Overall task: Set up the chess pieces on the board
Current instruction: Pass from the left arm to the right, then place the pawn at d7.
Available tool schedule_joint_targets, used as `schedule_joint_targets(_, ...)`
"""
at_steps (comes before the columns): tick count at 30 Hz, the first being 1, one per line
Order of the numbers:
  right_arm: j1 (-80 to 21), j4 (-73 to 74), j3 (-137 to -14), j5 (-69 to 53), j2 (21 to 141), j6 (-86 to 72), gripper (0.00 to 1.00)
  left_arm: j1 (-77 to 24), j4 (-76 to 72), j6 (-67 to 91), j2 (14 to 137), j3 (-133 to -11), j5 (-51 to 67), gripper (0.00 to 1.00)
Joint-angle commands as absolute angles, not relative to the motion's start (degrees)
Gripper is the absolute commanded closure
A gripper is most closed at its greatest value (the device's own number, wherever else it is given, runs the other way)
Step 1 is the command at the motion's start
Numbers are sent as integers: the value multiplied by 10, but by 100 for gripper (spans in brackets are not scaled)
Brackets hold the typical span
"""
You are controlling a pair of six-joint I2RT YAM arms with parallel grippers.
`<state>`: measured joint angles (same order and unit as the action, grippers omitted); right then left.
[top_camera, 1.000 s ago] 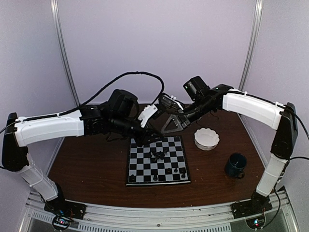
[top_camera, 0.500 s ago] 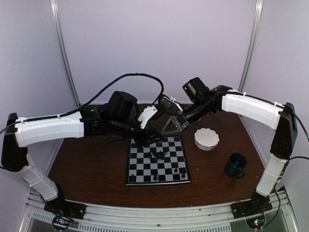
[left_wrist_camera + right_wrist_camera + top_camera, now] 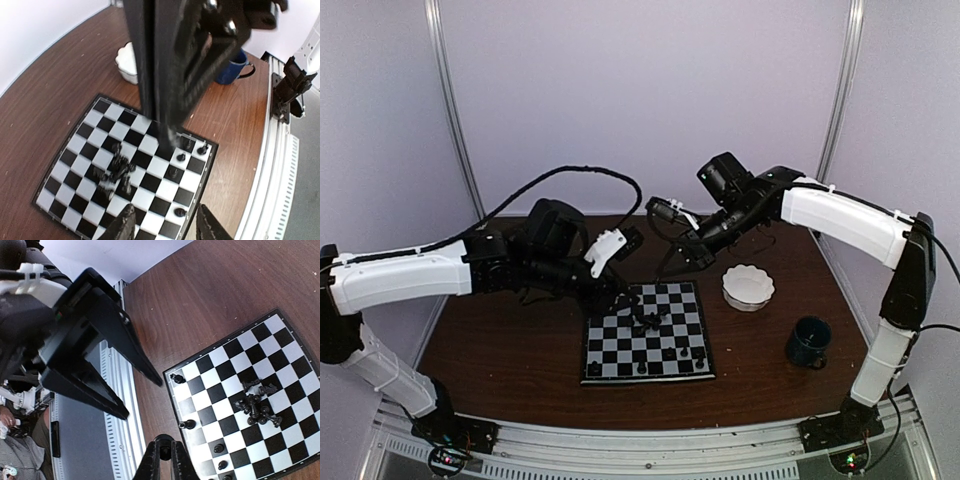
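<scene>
All but one of the chess pieces are on the board, which lies flat at the centre of the top view. Most of them are in a tumbled heap on the middle squares, leaning on each other. A few stand upright along the lower edge of the board, each on its own square. I judge that this row is the part already set up and that the heap waits to be sorted.

The left gripper hangs over the upper left part of the board. Its fingers are apart and nothing is between them, which would suit having just let go of one small piece.

The right gripper is above the table, just beyond the upper edge of the board. Its fingers are pressed together. A small dark piece is pinched there, as the right wrist view shows. It seems to have just taken the piece from the left gripper, which is drawing away.

The white bowl and the blue mug stand at the right, apart from the board, and have no role here.
</scene>
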<state>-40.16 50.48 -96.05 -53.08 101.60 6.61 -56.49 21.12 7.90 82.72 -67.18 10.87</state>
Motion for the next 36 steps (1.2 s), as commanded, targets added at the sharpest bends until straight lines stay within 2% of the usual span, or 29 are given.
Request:
schedule_joint_targets(1,-405,544,-980,-452,1024,148,94,-563,262,59,745,-637,27,54)
schedule_joint_targets(5,-409,527,-971,-407,1032,177,93,-494,278,59,723,-633,-44,53)
schedule_joint_targets(10,-448,519,-967,-326,1046,234,93,-334,234,109,760,-659,-6,53)
schedule_joint_targets(16,-504,469,-929,-249,1065,276,93,-253,184,141,866,-724,16,53)
schedule_joint_targets(24,-537,440,-877,-216,1101,304,93,-226,98,171,856,-642,64,53)
schedule_joint_targets(36,-557,420,-844,-181,1141,317,92,-221,114,167,826,-648,96,53)
